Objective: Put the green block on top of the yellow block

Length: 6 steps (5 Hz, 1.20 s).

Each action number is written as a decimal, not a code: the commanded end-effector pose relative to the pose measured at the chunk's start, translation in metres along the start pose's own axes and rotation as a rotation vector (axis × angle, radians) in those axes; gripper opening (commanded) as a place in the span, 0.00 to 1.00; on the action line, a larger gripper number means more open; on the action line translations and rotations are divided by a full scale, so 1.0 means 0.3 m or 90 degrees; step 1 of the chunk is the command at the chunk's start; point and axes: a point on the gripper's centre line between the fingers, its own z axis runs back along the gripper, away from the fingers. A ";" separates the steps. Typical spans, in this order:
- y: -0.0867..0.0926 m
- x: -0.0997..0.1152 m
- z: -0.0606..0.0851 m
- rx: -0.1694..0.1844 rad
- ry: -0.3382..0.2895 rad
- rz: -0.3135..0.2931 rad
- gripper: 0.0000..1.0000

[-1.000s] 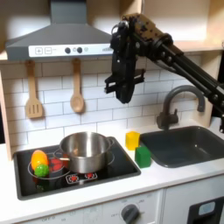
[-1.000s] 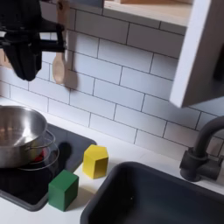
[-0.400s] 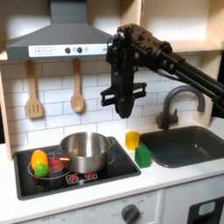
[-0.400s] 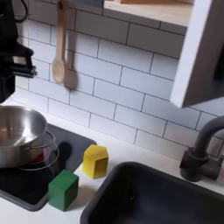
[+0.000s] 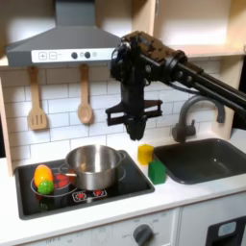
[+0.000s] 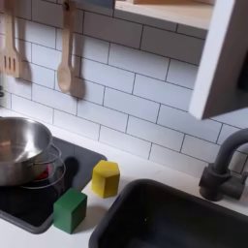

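In the first exterior view, a steel pot (image 5: pixel 93 165) sits on the stovetop (image 5: pixel 77 194) at left. To its right the tool (image 5: pixel 133 131) hangs above the table, holding nothing; I cannot tell its jaw state. The yellow block (image 5: pixel 145 154) stands just behind the green block (image 5: pixel 157 172), left of the sink (image 5: pixel 207 159).

Matte black jointed robot arm (image 5: pixel 183 72) of boxy segments, cables bundled at the wrist, ending in a black two-fingered gripper (image 5: pixel 135 132).
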 end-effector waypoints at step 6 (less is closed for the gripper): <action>-0.242 -0.414 0.048 0.007 -0.008 -0.111 0.00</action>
